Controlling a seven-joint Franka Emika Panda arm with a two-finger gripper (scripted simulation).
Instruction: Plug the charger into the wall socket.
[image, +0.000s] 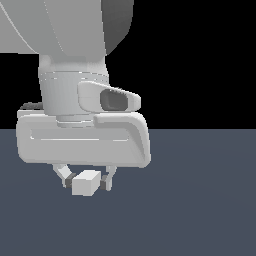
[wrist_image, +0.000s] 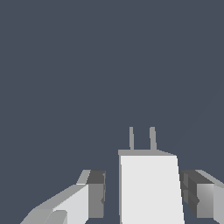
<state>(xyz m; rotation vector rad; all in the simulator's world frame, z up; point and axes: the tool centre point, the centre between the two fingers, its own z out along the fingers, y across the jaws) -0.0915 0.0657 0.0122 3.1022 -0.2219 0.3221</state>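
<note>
Filling the upper part of the exterior view: the arm (image: 70, 50), smooth pale grey, rounded shells and a cylindrical wrist, with a broad rounded hand block below it. Spread underneath and running far back: a flat slate-blue floor (image: 200, 200), matte and unmarked, meeting plain black at a straight horizon.

Hanging under the hand block: the gripper (image: 89, 180), pale fingers with dark grey pads (wrist_image: 97, 192), pointed down toward the floor. Narrowly set, one pad on each side of the charger (image: 85, 183). In the exterior view, pads standing open on either side of the block. In the wrist view, a clear band of floor between the left pad and the charger (wrist_image: 151, 188), on the right contact or a hair's gap, cannot tell from there. Not held yet, then, going by the exterior view.

The charger itself: a small off-white box, plain faces, sharp edges, sitting between the fingertips just below the hand, with floor showing beneath it in the exterior view. Longer side lying level, running square to the line from pad to pad. Two thin grey prongs (wrist_image: 142, 138), straight and parallel, sticking out of one face and pointing away from the wrist camera, out over bare floor.

Wall socket: not showing in either view.
</note>
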